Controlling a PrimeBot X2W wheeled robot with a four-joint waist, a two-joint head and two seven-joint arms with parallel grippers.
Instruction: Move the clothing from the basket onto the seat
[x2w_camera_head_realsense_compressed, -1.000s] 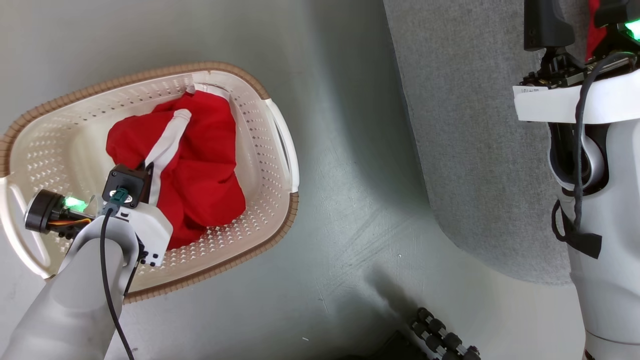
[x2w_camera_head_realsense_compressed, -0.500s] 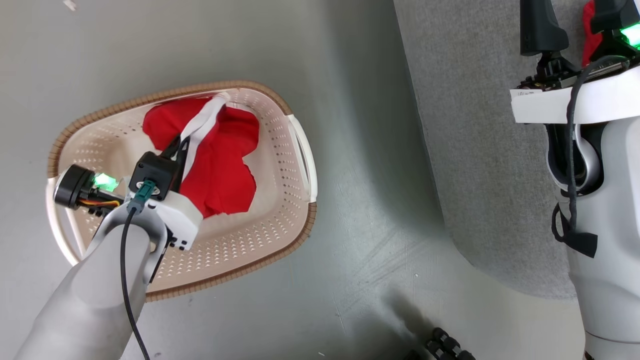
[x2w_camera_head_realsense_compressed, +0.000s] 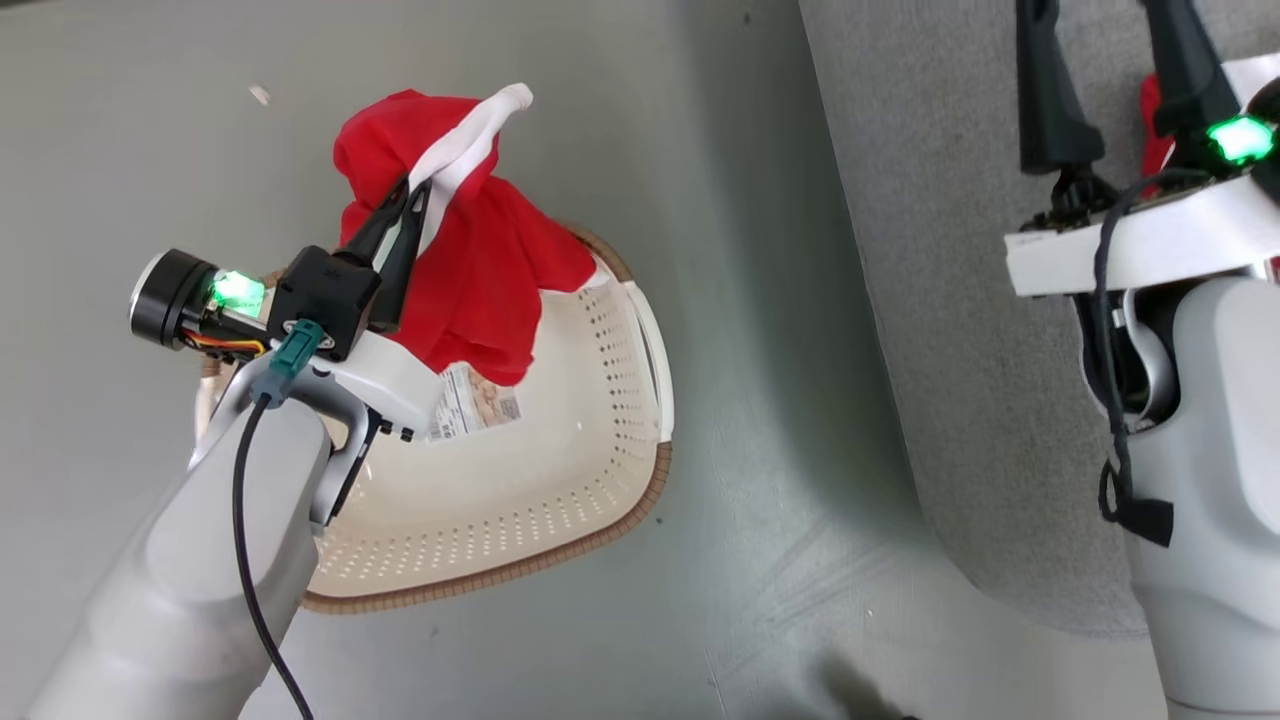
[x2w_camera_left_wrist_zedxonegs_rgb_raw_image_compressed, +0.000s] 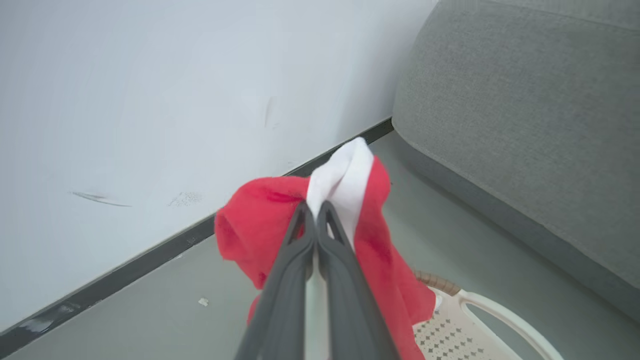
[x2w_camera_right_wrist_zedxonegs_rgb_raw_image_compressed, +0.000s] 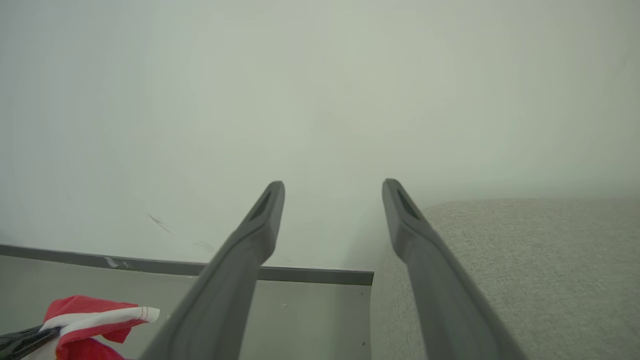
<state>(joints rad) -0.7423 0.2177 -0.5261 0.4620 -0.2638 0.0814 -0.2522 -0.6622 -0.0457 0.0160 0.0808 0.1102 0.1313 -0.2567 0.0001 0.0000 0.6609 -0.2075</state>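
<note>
Lifted clear since a second ago, the red garment (x2w_camera_head_realsense_compressed: 480, 270) now hangs above the basket (x2w_camera_head_realsense_compressed: 560, 480) instead of lying in it.
At the left, the left gripper (x2w_camera_head_realsense_compressed: 405, 205), jaws clenched on the white stripe, holds it over the far rim. The basket's bottom label (x2w_camera_head_realsense_compressed: 475, 408) is too small to read. The carry seems under way; next comes a swing rightwards over the grey sofa seat (x2w_camera_head_realsense_compressed: 950, 300), then release. The right gripper (x2w_camera_right_wrist_zedxonegs_rgb_raw_image_compressed: 334, 186) hangs with jaws spread, empty.

Left gripper (x2w_camera_left_wrist_zedxonegs_rgb_raw_image_compressed: 314, 206) and right gripper (x2w_camera_right_wrist_zedxonegs_rgb_raw_image_compressed: 333, 184): two long, tapered dark grey fingers (x2w_camera_left_wrist_zedxonegs_rgb_raw_image_compressed: 345, 280) each. Behind left fingers: black square block (x2w_camera_head_realsense_compressed: 325, 300), teal connector (x2w_camera_head_realsense_compressed: 295, 352) feeding a black cable (x2w_camera_head_realsense_compressed: 240, 520), white bracket (x2w_camera_head_realsense_compressed: 395, 380) with dark screws (x2w_camera_head_realsense_compressed: 405, 435), round black-and-silver module (x2w_camera_head_realsense_compressed: 160, 298), green lamp (x2w_camera_head_realsense_compressed: 235, 290). Behind right fingers: white plate (x2w_camera_head_realsense_compressed: 1130, 250), second green lamp (x2w_camera_head_realsense_compressed: 1240, 138), looped black cord (x2w_camera_head_realsense_compressed: 1100, 330). Pale grey forearm shells (x2w_camera_head_realsense_compressed: 200, 580).
</note>
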